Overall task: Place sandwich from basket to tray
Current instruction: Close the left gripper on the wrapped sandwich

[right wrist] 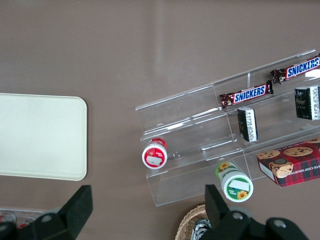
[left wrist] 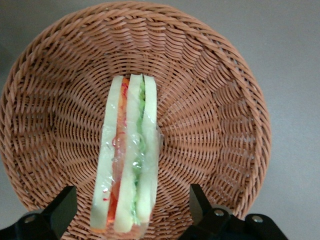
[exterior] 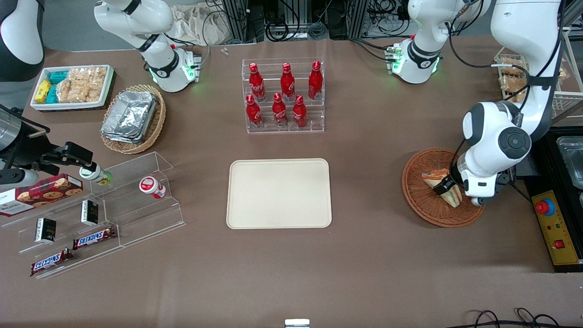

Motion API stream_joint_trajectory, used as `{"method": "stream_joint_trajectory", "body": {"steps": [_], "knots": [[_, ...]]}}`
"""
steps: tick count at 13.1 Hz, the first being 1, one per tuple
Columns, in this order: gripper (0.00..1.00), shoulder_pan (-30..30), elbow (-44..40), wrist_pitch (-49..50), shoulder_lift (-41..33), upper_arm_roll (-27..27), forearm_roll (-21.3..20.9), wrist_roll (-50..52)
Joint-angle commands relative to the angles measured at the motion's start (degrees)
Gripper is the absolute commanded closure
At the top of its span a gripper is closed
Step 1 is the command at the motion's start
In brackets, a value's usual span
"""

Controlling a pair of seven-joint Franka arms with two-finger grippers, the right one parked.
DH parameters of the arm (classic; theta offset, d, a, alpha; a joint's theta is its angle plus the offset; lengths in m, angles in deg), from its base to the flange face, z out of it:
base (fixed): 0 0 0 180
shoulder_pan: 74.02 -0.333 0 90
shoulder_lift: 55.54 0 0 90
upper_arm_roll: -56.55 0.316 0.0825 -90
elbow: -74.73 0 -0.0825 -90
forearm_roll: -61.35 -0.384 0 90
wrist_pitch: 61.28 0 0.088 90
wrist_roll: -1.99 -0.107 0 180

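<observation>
A brown table (exterior: pixel 364 255) held everything. The working arm bent down over the one woven basket (exterior: pixel 416 191) at its end of the table, its gripper (left wrist: pixel 131 207) low above the weave. One wrapped sandwich (left wrist: pixel 127 165) lay in the basket between the spread fingers (left wrist: pixel 60 210), apparently untouched by them. One cream tray (exterior: pixel 278 193) sat mid-table, six red bottles (exterior: pixel 282 93) farther from the front camera.

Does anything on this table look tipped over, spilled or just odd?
No: the small red-capped bottle stands upright on the clear acrylic stepped shelf. The gripper is open astride the wrapped triangular sandwich in the reddish-brown wicker basket, which looks normal.
</observation>
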Motion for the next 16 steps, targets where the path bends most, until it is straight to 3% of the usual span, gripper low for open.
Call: {"method": "stream_joint_trajectory", "body": {"steps": [1, 12, 13, 15, 16], "knots": [[0.00, -1.21, 3.36, -3.43, -1.35, 0.13, -0.39, -1.52], [0.02, -1.65, 7.05, -9.04, -1.00, 0.13, 0.32, -1.26], [0.13, -1.56, 7.93, -11.06, -1.00, 0.05, 0.40, -1.26], [0.61, -1.48, 8.38, -11.70, -1.00, 0.05, 0.40, -1.26], [0.76, -1.47, 8.38, -11.70, -1.00, 0.05, 0.32, -1.26]]}}
